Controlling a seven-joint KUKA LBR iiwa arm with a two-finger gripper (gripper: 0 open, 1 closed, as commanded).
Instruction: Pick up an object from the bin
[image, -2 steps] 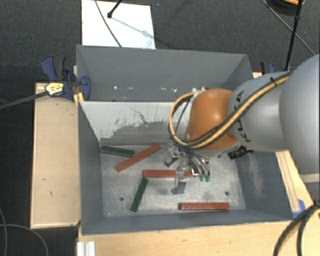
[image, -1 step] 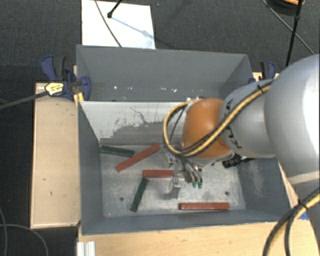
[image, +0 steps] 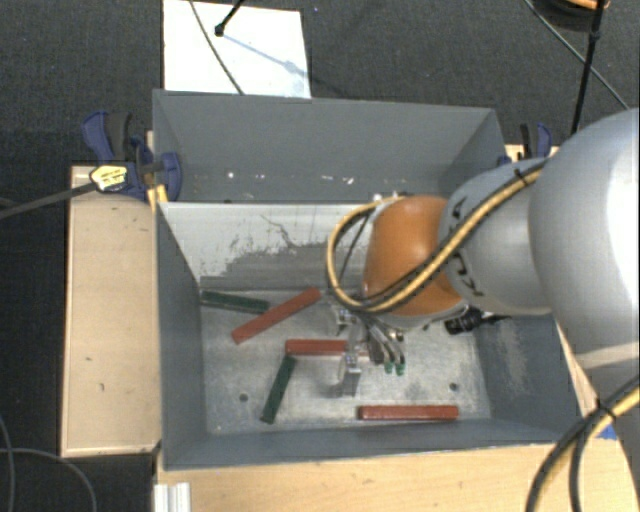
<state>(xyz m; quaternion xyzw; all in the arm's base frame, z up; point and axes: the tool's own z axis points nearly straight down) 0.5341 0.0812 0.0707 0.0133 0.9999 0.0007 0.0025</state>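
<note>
Gripper (image: 352, 376) low, ctr of bin (image: 181, 330), by short red stick (image: 312, 347).

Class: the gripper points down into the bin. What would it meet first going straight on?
Likely the bin floor just beside the short red stick, or that stick's end; height of the gripper is unclear.
</note>
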